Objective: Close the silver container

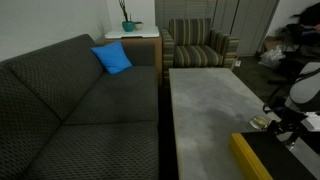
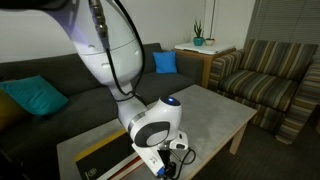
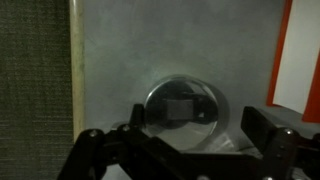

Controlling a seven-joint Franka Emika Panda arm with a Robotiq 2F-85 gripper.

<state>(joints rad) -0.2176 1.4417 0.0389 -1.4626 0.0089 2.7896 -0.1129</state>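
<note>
Silver container [image 3: 182,105] seemingly beneath end effector [image 3: 182,135].

White arm [image 2: 108,45] enters from top-left in an exterior view, black cable [image 2: 122,60] running along it, elbow high, bending down to rounded wrist [image 2: 152,125]. The gripper [image 2: 170,156] sits below wrist, pointing down. In wrist view it comes in from bottom edge, jaws spread wide. Fingers [image 3: 92,148] dark and blurry, one each side of frame.
</note>
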